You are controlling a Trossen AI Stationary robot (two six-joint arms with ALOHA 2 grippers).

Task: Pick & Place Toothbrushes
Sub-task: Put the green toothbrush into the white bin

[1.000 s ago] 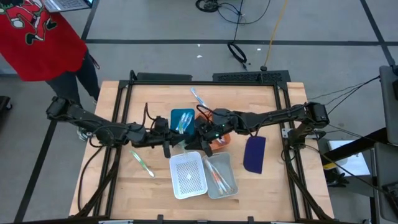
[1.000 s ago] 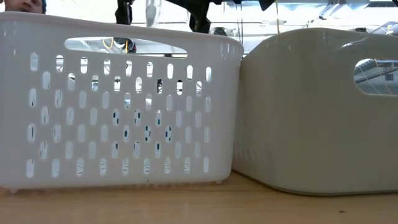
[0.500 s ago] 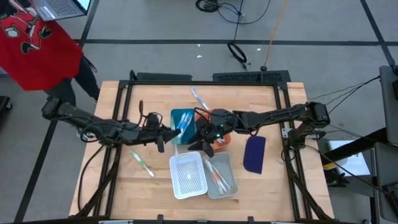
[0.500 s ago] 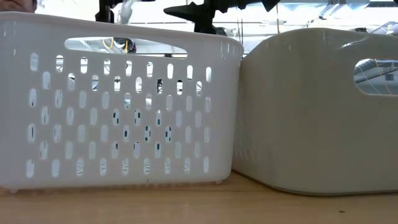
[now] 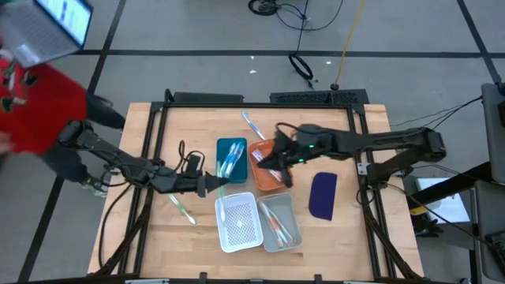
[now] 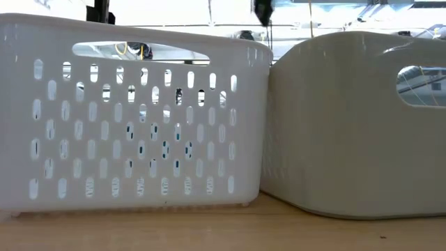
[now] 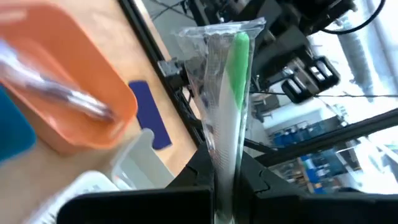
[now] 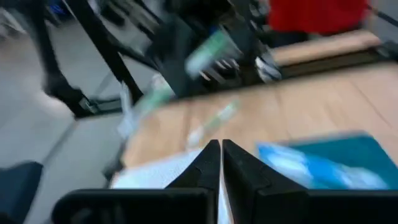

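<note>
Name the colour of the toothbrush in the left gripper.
Green toothbrush, in clear wrap; the left wrist view shows it best.

Table top (image 5: 197,244) is pale wood, matt, with visible grain. Both white baskets are plastic: one perforated (image 6: 132,118), one smooth and slightly glossy (image 6: 348,125). The green toothbrush (image 7: 231,93) sits in a clear, shiny, crinkly plastic wrapper.

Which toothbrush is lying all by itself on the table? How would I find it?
Start at the white perforated basket near the front middle of the wooden table. Look to its left, on bare wood: a lone toothbrush lies there at a slant, below the left gripper. It sits in no tray or basket, and it has green on it.
</note>
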